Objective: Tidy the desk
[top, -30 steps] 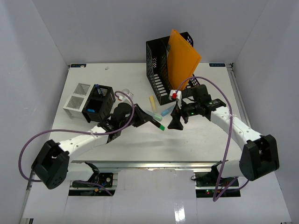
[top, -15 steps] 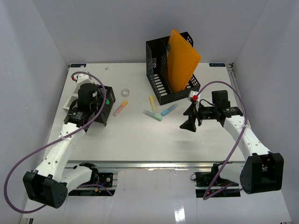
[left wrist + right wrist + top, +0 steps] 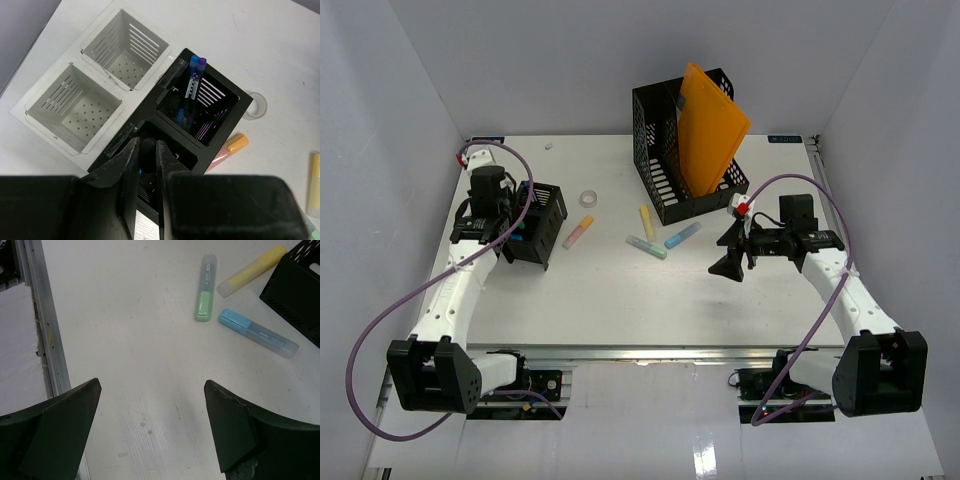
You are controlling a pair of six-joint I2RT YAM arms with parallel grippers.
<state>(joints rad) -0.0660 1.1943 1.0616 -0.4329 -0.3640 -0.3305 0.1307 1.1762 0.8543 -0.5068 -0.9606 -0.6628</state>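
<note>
The white desk [image 3: 620,300] carries a black organizer box [image 3: 542,215] at the left. My left gripper [image 3: 517,233] hangs over that box's near compartment [image 3: 165,150]. It is shut on a dark marker [image 3: 148,150] that points down into the compartment. The far compartment holds a blue and a purple pen [image 3: 195,75]. My right gripper [image 3: 730,262] stands open over bare desk [image 3: 150,340], with nothing between its fingers. Beyond it lie a green highlighter [image 3: 204,302], a yellow one [image 3: 252,270] and a blue one [image 3: 257,333].
A white two-cell organizer [image 3: 95,85] sits beside the black box. A pink and orange highlighter [image 3: 578,232] and a tape ring [image 3: 588,197] lie right of the box. A black mesh file holder [image 3: 660,160] with an orange folder [image 3: 712,130] stands at the back. A metal rail [image 3: 45,340] edges the front.
My left arm has swung from the desk's middle to the black organizer, carrying the marker. My right arm has drawn back to the right, still open.
</note>
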